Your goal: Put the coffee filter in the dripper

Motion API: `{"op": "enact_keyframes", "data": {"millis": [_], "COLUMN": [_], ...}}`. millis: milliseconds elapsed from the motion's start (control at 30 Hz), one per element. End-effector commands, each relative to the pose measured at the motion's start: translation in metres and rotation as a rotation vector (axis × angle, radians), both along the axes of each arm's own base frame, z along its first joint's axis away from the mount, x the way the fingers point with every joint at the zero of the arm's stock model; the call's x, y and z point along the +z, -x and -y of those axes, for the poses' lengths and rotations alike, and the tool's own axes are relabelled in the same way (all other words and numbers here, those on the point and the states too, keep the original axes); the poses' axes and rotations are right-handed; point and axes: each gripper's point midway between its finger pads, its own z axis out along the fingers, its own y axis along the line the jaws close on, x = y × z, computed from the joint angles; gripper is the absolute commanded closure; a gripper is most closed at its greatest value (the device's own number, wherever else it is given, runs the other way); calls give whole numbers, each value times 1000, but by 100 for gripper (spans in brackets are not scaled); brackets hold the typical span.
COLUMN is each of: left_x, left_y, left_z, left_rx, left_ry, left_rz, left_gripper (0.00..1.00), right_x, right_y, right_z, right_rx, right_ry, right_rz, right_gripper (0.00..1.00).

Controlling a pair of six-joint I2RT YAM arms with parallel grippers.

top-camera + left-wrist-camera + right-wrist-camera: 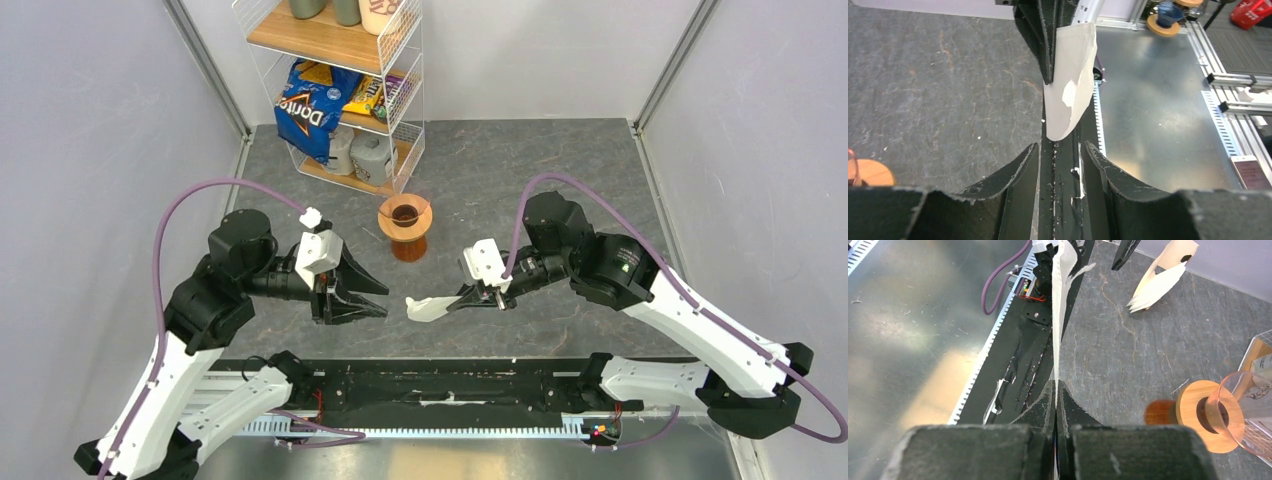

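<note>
Right gripper [465, 298]: fingers pressed together on the coffee filter [432, 307], pinching one end of it. In the right wrist view the two pads meet flat with the paper caught between them. The filter [1058, 310] shows edge-on there, running straight out from the fingertips as a thin white strip.

Filter position: off the tabletop [560, 180], held in the air between the two grippers and over the near edge by the black rail [450, 385]. Its free, rounded end points toward the left gripper [383, 300].

Left gripper: fingers spread, nothing between them. In the left wrist view the filter [1070, 85] hangs just ahead of the open fingertips, not touching either one. The paper is slightly creased.

Dripper [405, 222]: upright on the tabletop behind the filter, toward the wire rack [340, 90], with its rim up and its dark centre hole visible. It stands apart from both grippers and the filter is not in it. The right wrist view shows the dripper [1198, 412] off to one side of the gripper.

A cream-white fanned paper pile [1158, 282] sits further off on the tabletop in the right wrist view.
</note>
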Motion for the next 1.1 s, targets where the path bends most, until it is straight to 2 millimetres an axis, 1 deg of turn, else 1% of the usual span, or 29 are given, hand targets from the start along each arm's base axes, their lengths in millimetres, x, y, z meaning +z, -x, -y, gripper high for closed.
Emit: {"op": "enact_keyframes", "data": {"millis": [0,167,267,600,833,1000,1067], "left_x": [17,35,41,27,20,16,14], "left_y": [8,-1,1,7,2,1,-1], "left_z": [5,14,18,19,22,27,27], "left_rx": [-95,-72,-90,-129,-116,-110,-109], "left_ry": [39,97,113,100,88,76,74], "left_rz": [31,-19,-46,-72,-63,-70,-44], "left_gripper": [55,54,53,52,52,55,57], "right_x": [6,6,7,7,9,9,9], "right_y": [8,7,7,5,3,1,0], "right_z": [-1,-3,-4,-5,-8,-11,-12], "right_rx": [66,67,59,38,27,16,7], "right_ry": [-21,-18,-15,-14,-22,-25,-23], "right_rz": [21,15,10,-9,-25,-38,-47], "right_gripper": [100,100,100,100,100,100,100]}}
